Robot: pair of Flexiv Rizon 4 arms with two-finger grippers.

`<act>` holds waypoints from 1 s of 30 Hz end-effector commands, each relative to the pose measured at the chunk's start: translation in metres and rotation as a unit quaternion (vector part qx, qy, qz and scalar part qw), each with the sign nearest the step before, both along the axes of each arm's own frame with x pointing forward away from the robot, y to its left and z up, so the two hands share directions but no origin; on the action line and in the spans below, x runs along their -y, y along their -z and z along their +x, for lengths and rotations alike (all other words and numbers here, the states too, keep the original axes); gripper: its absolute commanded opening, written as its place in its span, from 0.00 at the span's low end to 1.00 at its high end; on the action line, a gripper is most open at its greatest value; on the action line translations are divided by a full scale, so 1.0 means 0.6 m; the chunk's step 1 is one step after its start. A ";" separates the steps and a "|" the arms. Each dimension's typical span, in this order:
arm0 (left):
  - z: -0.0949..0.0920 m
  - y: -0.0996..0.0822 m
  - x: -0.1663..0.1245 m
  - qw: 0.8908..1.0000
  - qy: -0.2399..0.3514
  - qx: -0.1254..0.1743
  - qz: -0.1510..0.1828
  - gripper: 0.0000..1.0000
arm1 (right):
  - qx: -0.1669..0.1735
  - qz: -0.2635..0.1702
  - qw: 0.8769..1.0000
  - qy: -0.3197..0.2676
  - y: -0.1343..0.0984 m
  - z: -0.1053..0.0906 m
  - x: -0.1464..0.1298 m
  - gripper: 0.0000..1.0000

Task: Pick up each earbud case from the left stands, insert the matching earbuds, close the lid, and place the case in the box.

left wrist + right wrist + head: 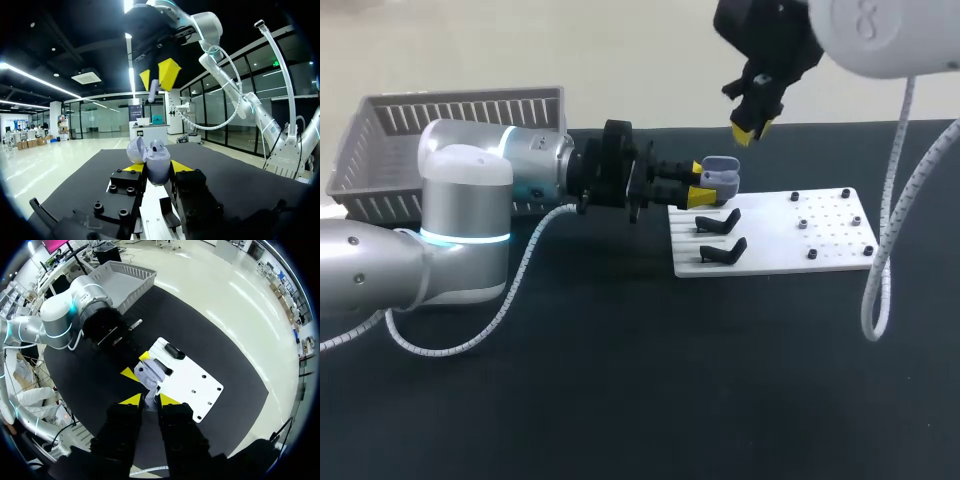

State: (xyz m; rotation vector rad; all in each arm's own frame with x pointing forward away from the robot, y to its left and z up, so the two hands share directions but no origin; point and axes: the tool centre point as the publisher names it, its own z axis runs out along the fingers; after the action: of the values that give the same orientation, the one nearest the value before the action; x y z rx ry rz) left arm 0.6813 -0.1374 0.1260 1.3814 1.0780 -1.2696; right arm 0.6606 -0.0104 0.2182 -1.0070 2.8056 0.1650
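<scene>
My left gripper [705, 181] is shut on a pale lavender earbud case [722, 177], holding it above the far-left corner of the white stand board [790, 255]. In the left wrist view the case [157, 165] sits between the yellow tips with its lid open. My right gripper [752, 130] hangs just above the case, tips pointing down. It is shut on a small lavender earbud [153, 92], also seen between its own tips [149, 401], directly over the open case [148, 374].
Two empty black stands [717, 222] [723, 250] sit on the board's left part; its right part has small black pegs [856, 221]. A grey basket [450, 130] stands at the back left behind my left arm. The table is black.
</scene>
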 end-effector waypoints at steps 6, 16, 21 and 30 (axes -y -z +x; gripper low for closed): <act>-0.002 0.001 0.000 1.000 -0.002 0.001 -0.001 0.00 | 0.002 -0.019 1.000 -0.014 0.025 0.009 -0.045 0.00; -0.002 0.001 0.000 1.000 -0.002 0.001 -0.001 0.00 | 0.001 -0.017 1.000 -0.014 0.037 0.009 -0.056 0.00; -0.002 0.001 0.000 1.000 -0.002 0.001 -0.001 0.00 | -0.006 -0.021 1.000 -0.016 0.047 0.010 -0.060 0.00; -0.002 0.001 0.000 1.000 -0.002 0.001 -0.001 0.00 | -0.017 -0.016 1.000 -0.014 0.063 0.012 -0.055 0.00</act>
State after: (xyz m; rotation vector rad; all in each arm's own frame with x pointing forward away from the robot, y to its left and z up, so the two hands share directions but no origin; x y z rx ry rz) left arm 0.6813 -0.1373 0.1260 1.3814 1.0781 -1.2695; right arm 0.6669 0.0223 0.1815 -1.0585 2.8321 0.1368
